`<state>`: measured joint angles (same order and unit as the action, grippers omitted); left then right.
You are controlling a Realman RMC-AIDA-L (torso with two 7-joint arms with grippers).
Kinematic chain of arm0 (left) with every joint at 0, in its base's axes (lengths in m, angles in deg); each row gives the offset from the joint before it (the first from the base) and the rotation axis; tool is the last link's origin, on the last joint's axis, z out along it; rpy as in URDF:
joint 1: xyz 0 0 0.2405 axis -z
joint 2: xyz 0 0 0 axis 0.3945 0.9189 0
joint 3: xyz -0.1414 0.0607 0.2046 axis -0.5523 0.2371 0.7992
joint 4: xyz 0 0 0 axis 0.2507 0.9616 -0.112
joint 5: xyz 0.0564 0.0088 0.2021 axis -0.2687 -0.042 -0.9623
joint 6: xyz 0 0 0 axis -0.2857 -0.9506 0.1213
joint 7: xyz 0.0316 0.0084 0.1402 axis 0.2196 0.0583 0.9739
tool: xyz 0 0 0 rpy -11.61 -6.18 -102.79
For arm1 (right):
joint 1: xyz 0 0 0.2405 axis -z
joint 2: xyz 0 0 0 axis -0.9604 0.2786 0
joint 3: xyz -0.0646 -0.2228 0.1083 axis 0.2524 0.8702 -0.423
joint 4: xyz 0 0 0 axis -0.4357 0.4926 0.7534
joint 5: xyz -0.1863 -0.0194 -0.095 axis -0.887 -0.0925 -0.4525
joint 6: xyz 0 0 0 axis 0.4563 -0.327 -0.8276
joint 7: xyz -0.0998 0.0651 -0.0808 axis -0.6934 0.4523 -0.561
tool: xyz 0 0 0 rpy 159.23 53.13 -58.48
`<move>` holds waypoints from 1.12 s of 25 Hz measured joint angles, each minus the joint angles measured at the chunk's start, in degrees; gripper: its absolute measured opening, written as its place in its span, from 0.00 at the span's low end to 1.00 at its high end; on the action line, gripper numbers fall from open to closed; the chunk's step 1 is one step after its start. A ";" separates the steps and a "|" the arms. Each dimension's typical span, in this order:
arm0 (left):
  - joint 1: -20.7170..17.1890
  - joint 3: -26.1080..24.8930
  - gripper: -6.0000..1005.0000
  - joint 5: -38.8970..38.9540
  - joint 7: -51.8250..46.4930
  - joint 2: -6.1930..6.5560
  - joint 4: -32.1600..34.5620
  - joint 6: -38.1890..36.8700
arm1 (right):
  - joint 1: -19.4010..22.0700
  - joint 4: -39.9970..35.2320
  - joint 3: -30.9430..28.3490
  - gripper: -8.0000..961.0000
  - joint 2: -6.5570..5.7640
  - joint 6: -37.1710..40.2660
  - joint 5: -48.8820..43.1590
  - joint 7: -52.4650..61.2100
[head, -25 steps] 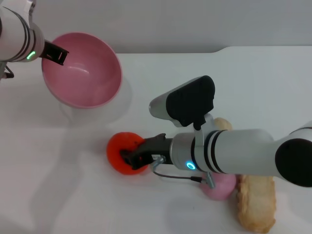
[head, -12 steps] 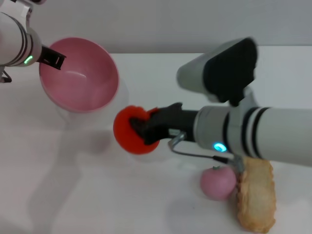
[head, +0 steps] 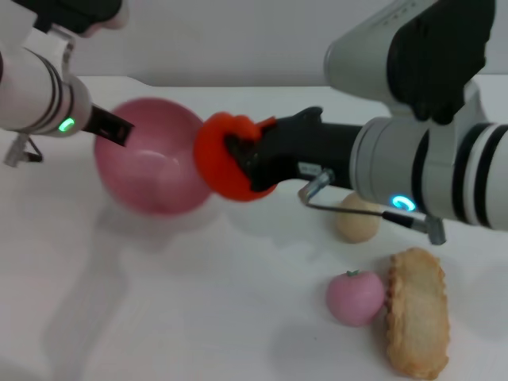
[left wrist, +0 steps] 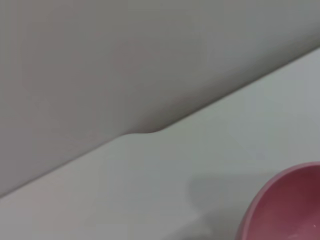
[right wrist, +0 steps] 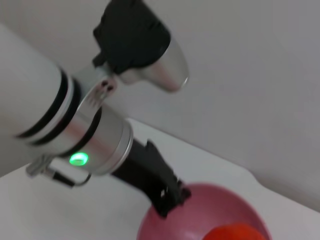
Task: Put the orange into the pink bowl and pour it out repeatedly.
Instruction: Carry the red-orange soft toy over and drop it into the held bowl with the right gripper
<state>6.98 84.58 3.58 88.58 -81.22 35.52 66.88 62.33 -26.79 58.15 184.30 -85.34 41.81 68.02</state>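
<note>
Orange (head: 225,156) clenched in right gripper (head: 238,159), lifted off the table, just beside the rim of the pink bowl (head: 151,168). Left gripper (head: 115,129) clamped on bowl's left rim, holding it tilted. Below right gripper's arm: beige ball (head: 357,221), pink fruit (head: 355,297)

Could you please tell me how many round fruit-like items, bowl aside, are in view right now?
3: the orange held by the right gripper at the pink bowl rim, a beige ball under the right arm, and a pink fruit beside the bread. None seem hidden.
</note>
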 joint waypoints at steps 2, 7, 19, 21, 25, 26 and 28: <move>-0.26 0.13 0.05 3.56 1.56 -0.02 -0.23 -0.61 | -0.03 0.09 -0.36 0.12 0.02 -0.05 -0.05 0.02; -0.67 2.56 0.05 7.82 3.23 -0.06 0.11 -1.28 | -0.72 2.91 -1.55 0.09 -0.08 0.40 -0.14 0.06; 1.42 5.68 0.06 10.71 3.47 0.02 0.93 -0.93 | -2.28 8.58 -0.49 0.11 -0.22 3.36 0.49 1.75; 1.47 5.76 0.06 10.81 3.52 0.03 1.07 -0.71 | -2.36 8.66 -0.36 0.12 -0.23 3.39 0.46 2.00; 1.50 5.92 0.06 11.09 3.84 0.06 1.10 -0.04 | -2.48 8.75 -0.24 0.29 -0.24 3.43 -0.03 2.30; 1.51 5.93 0.07 11.40 4.02 0.06 1.10 0.15 | -2.48 8.77 -0.24 0.35 -0.24 3.43 -0.10 2.32; 1.51 5.93 0.07 11.88 4.21 0.06 1.11 0.37 | -2.47 8.78 -0.23 0.42 -0.24 3.47 -0.30 2.33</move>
<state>8.49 90.51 15.47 92.78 -81.16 36.63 67.25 59.86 -18.01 57.92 184.07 -81.87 41.51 70.34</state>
